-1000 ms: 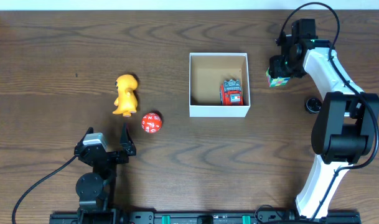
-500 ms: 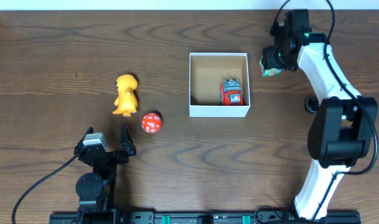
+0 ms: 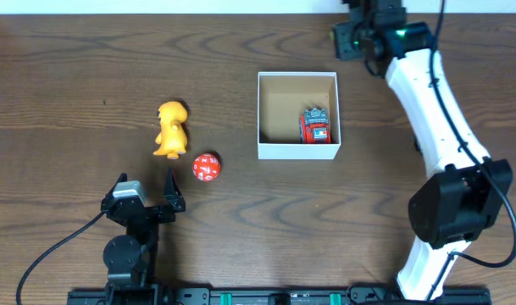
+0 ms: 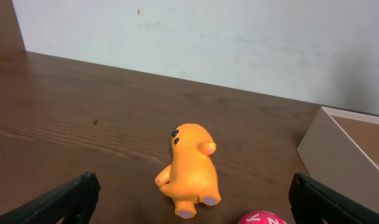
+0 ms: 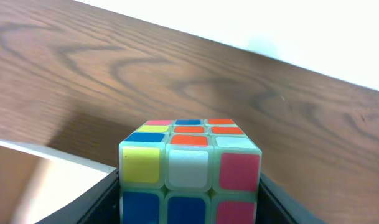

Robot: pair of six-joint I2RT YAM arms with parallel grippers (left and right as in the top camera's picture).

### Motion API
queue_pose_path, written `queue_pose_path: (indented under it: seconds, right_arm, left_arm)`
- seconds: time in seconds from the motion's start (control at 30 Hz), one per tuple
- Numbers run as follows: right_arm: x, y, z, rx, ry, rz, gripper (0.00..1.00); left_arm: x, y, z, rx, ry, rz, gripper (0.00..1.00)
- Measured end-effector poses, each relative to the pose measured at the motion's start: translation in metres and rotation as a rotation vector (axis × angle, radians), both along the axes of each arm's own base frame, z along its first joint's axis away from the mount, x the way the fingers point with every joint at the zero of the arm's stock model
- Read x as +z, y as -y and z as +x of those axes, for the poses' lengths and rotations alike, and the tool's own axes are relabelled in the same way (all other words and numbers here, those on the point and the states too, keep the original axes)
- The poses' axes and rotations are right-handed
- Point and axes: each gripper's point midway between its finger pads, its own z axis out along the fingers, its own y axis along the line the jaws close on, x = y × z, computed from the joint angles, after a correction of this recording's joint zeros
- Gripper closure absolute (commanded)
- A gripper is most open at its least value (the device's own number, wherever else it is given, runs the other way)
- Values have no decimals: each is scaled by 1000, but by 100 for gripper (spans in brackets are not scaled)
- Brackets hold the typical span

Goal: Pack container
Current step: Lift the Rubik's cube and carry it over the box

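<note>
The container (image 3: 297, 152) is a square white-walled box with a brown inside at the table's middle; a red toy (image 3: 316, 126) lies in its right half. My right gripper (image 3: 349, 40) is shut on a puzzle cube (image 5: 190, 168) and holds it above the table, just beyond the container's far right corner; the white wall (image 5: 33, 180) shows at lower left in the right wrist view. My left gripper (image 3: 147, 199) is open and empty near the front left. In the left wrist view the jaws (image 4: 192, 202) frame an orange figure (image 4: 189, 168).
The orange figure (image 3: 171, 128) and a red lettered ball (image 3: 206, 167) lie left of the container. A small black round thing (image 3: 419, 144) sits behind the right arm. The container's corner (image 4: 338, 143) shows at right in the left wrist view.
My right gripper has carried the puzzle cube from right of the container up and leftward toward its far right corner. The left arm has not moved.
</note>
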Motion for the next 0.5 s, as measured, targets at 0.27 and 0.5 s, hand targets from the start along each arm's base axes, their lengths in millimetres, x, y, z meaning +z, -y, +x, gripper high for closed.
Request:
queue_pose_path:
  seconds: [0.27, 0.5]
  right_arm:
    - [-3, -47, -17, 84, -17, -19, 53]
    - [-19, -61, -42, 74, -119, -9, 53]
  left_arm:
    - [0, 0, 0, 0, 0, 0, 2]
    - [0, 0, 0, 0, 0, 0, 2]
